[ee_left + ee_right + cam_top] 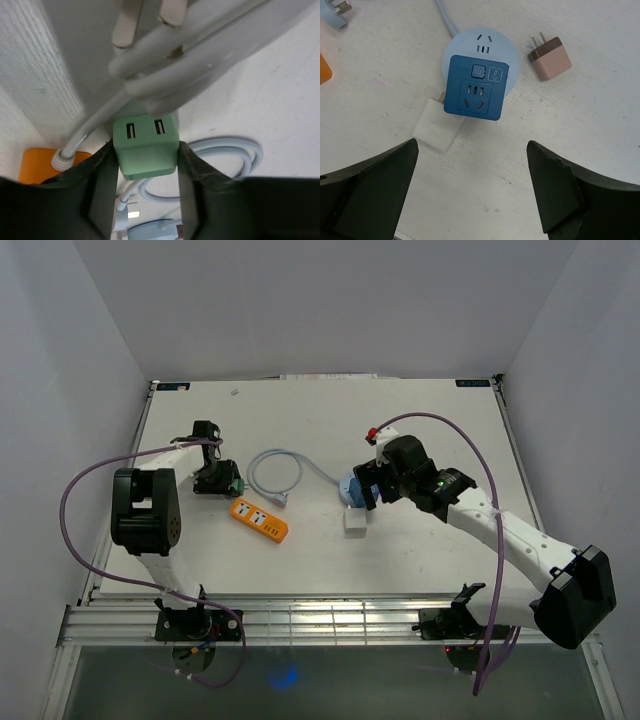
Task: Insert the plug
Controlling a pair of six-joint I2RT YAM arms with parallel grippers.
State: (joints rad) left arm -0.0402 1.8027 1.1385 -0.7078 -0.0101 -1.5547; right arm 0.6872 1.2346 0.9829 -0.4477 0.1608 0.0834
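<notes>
A green plug cube (pixel 146 145) with two slots on its face sits between the fingers of my left gripper (pixel 147 167), and both black pads (pixel 102 185) press its sides. From above, that gripper (pixel 218 478) is at the table's left, just beyond the orange power strip (pixel 260 521). My right gripper (pixel 472 150) hangs open above bare table, just short of the blue square socket (pixel 475 92) on its round pale-blue base (pixel 481 42). In the top view the right gripper (pixel 362 490) covers most of that socket (pixel 347 490).
A white adapter (pixel 436 131) lies against the blue socket's lower left corner, and a pink-brown two-pin plug (pixel 550 59) lies to its right. A pale-blue cable loop (pixel 275 472) lies between the arms. A white cable runs to the orange strip (pixel 40 162).
</notes>
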